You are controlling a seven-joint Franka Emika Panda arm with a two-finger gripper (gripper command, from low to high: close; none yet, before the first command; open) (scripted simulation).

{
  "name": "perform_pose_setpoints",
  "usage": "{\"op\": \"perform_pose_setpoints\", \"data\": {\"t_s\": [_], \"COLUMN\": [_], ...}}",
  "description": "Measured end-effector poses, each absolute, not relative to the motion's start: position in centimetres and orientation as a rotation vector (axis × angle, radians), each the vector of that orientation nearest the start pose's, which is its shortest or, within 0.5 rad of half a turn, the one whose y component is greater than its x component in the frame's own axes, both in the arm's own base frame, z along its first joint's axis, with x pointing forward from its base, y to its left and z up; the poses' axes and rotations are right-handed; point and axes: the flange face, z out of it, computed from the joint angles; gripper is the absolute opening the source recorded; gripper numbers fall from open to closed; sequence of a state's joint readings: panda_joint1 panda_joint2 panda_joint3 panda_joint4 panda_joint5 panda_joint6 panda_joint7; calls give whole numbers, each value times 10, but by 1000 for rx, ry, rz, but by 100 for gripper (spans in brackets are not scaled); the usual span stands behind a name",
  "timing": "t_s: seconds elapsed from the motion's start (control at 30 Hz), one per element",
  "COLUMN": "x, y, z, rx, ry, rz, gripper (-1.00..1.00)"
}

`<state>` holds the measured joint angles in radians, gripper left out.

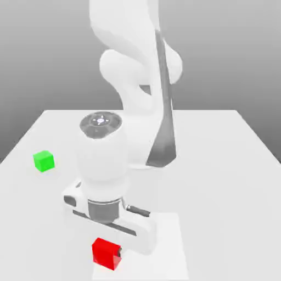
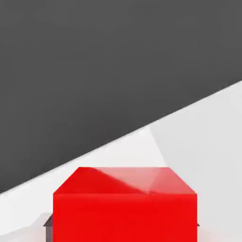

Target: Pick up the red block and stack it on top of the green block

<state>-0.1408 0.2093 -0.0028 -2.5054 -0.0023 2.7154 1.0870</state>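
The red block (image 1: 105, 252) is a glossy cube near the table's front edge, below the white hand. My gripper (image 1: 110, 254) is down around it, and a dark finger (image 1: 119, 253) presses its side towards the exterior view's right. In the hand view the red block (image 2: 124, 208) sits between the two fingertips (image 2: 47, 222), which touch its opposite sides, so the gripper (image 2: 122, 225) is shut on it. I cannot tell whether the block rests on the table or hangs just above it. The green block (image 1: 44, 161) stands alone on the table, farther back towards the exterior view's left.
The white table (image 1: 219, 181) stretches wide to the exterior view's right. The arm's base and links (image 1: 148, 110) rise at the middle back. A paler rectangular patch (image 1: 170, 247) lies on the surface under the hand.
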Motion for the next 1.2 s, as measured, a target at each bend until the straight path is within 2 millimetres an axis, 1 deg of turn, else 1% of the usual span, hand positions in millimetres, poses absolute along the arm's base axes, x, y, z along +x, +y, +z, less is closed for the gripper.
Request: {"op": "perform_pose_setpoints", "data": {"t_s": [0.03,0.07,0.13,0.17,0.2,0.27,0.33,0.4,0.47,0.57,0.63,0.7,0.73,0.77,0.83,1.2], "x": [457,447,422,404,383,340,296,257,221,158,116,77,63,56,52,53], "y": [-85,-108,-157,-185,-215,-260,-293,-313,-325,-339,-342,-340,-338,-337,-336,-339], "z": [210,215,223,227,231,238,243,247,250,252,252,249,248,246,243,222], "rx": [-2553,-2531,-2475,-2432,-2374,-2279,-2182,-2111,-2044,-1903,-1796,-1688,-1646,-1625,-1607,-1592], "ry": [1848,1896,2002,2069,2148,2269,2373,2439,2491,2580,2632,2675,2687,2692,2694,2683], "rz": [-10,-19,-33,-38,-41,-41,-37,-32,-26,-13,-6,-1,-1,-4,-10,-28], "gripper": [-100,-100,-100,-100,-100,-100,-100,-100,-100,-100,-100,-100,-100,-100,-100,-100]}}
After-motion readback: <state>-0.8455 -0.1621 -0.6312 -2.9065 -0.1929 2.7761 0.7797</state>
